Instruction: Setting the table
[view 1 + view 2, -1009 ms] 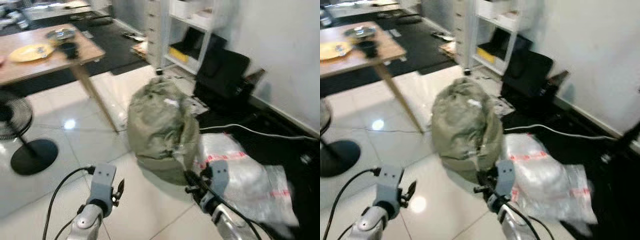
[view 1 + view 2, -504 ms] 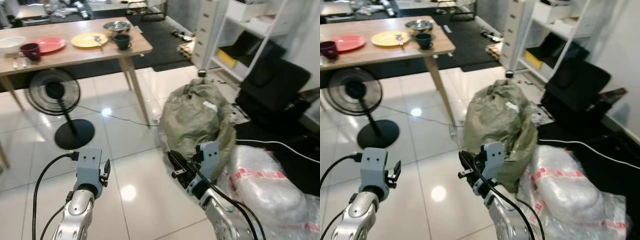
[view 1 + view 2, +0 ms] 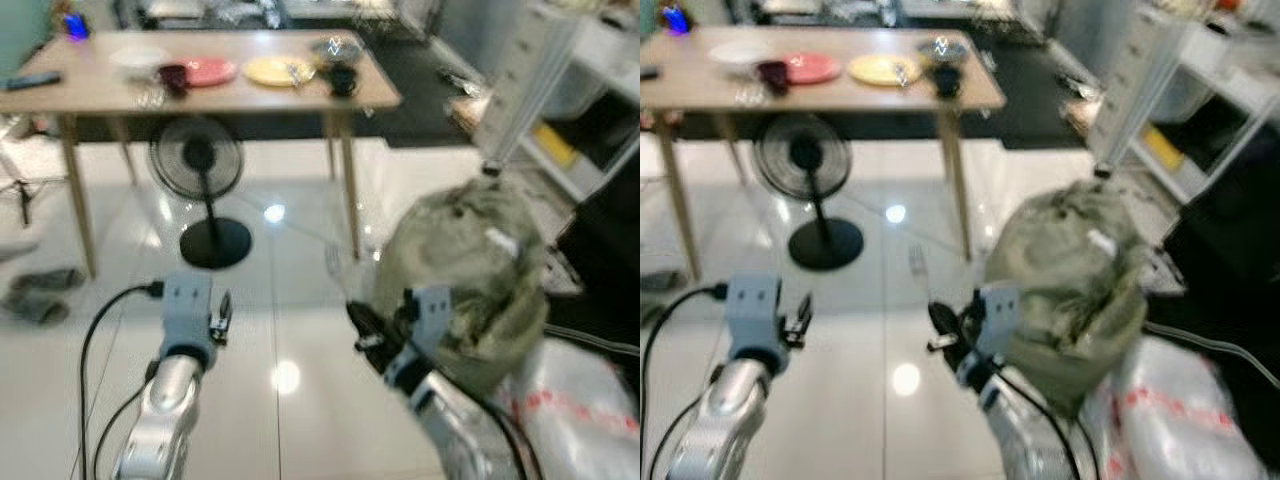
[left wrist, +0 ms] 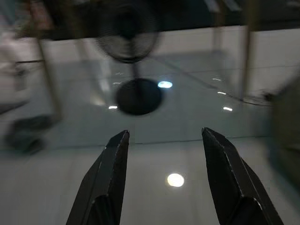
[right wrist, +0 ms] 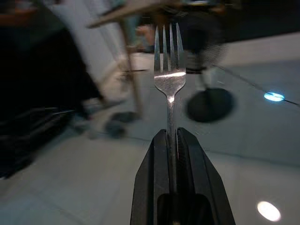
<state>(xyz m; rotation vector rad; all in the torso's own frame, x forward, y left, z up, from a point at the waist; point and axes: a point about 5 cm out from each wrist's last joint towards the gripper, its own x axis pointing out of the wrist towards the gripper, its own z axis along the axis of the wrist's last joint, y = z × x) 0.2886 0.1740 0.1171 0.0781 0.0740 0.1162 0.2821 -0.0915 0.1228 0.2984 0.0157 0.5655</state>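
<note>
Fork [image 5: 169,79] is pinched by its handle in my right hand [image 5: 171,136], tines pointing forward so it can go down flat once I reach the worktop [image 3: 840,95]. My left hand [image 4: 164,140] rides released, holding nothing. Ahead, well apart, the yellow plate [image 3: 883,69], pink plate [image 3: 810,67] and dark cup [image 3: 945,78] wait; I judge I'm mid-carry, with the standing fan [image 3: 805,170] and green sack [image 3: 1070,270] to skirt.

The view has swung left, bringing the whole table [image 3: 90,90] into sight.
</note>
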